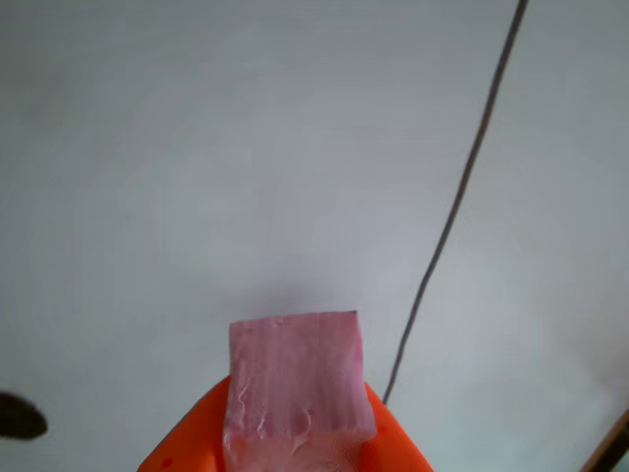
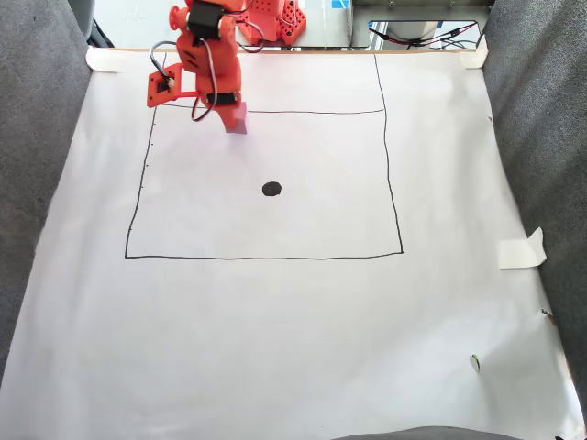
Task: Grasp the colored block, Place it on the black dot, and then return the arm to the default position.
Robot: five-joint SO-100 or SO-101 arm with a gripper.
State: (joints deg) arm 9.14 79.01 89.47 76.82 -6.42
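Note:
In the other view the colored block [image 1: 295, 369], a light pink foam cube, sits low in the middle between two orange fingers [image 1: 192, 442], with my gripper [image 1: 295, 393] shut on it. The black dot [image 1: 18, 416] shows at the left edge, well left of the block. In the fixed view the arm [image 2: 206, 55] reaches down from the top left, and the gripper [image 2: 233, 112] holds the block [image 2: 238, 120] at the upper line of a drawn square. The black dot [image 2: 271, 189] lies below and right of it, inside the square. Whether the block touches the paper cannot be told.
White paper [image 2: 293, 330] covers the table, with a black drawn square [image 2: 266, 257] on it. Grey fabric [image 2: 37, 183] flanks both sides. A tape piece [image 2: 521, 249] sticks at the right edge. Cables and the arm base [image 2: 271, 23] stand at the top. A thin dark line [image 1: 452, 216] crosses the other view.

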